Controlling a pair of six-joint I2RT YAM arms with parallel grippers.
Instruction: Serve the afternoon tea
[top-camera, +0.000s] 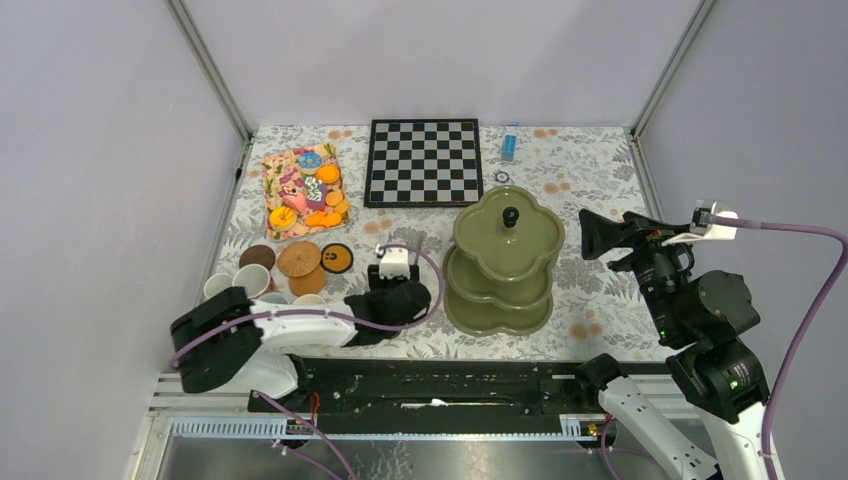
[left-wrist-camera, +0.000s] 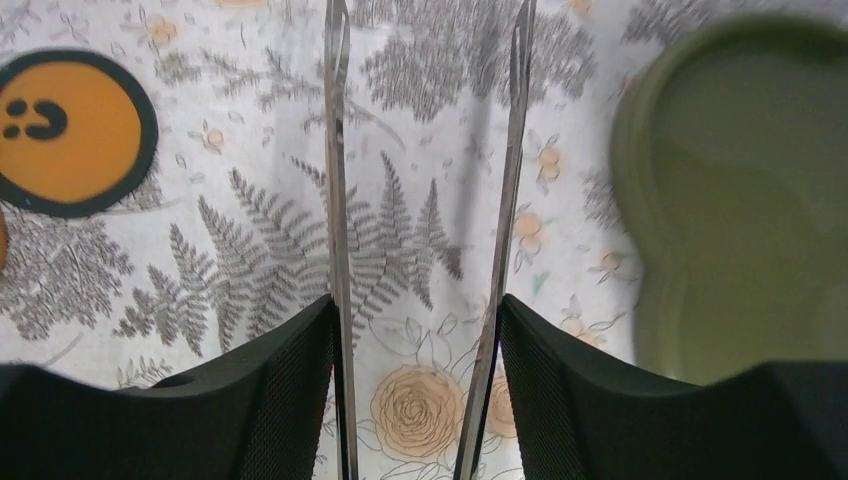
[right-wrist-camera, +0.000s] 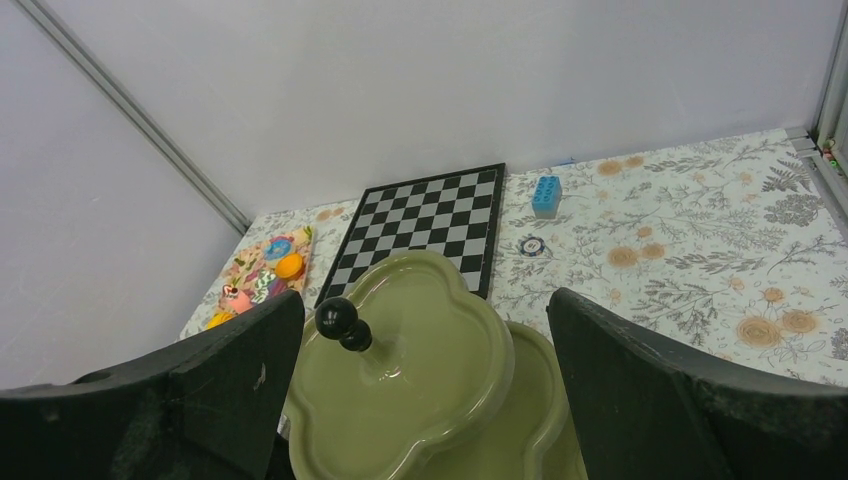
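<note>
The olive-green three-tier stand (top-camera: 505, 255) with a black knob (top-camera: 510, 215) stands at mid-table, its tiers bare. My left gripper (top-camera: 398, 288) is low over the cloth just left of the stand, open and empty. In the left wrist view its thin fingers (left-wrist-camera: 336, 150) frame bare cloth, with the stand (left-wrist-camera: 740, 200) at the right. My right gripper (top-camera: 603, 232) is open and empty, raised to the right of the stand. In its wrist view the stand (right-wrist-camera: 420, 380) and knob (right-wrist-camera: 338, 318) lie between the fingers. Mugs (top-camera: 250, 282) and coasters (top-camera: 298, 258) cluster at the left.
A floral tray (top-camera: 274, 160) with orange biscuits and sweets (top-camera: 327, 173) lies at the back left. A chessboard (top-camera: 423, 160) lies at the back centre, with a blue block (top-camera: 509, 145) and a small ring (top-camera: 502, 176) to its right. An orange smiley coaster (left-wrist-camera: 65, 130) lies left of my left gripper.
</note>
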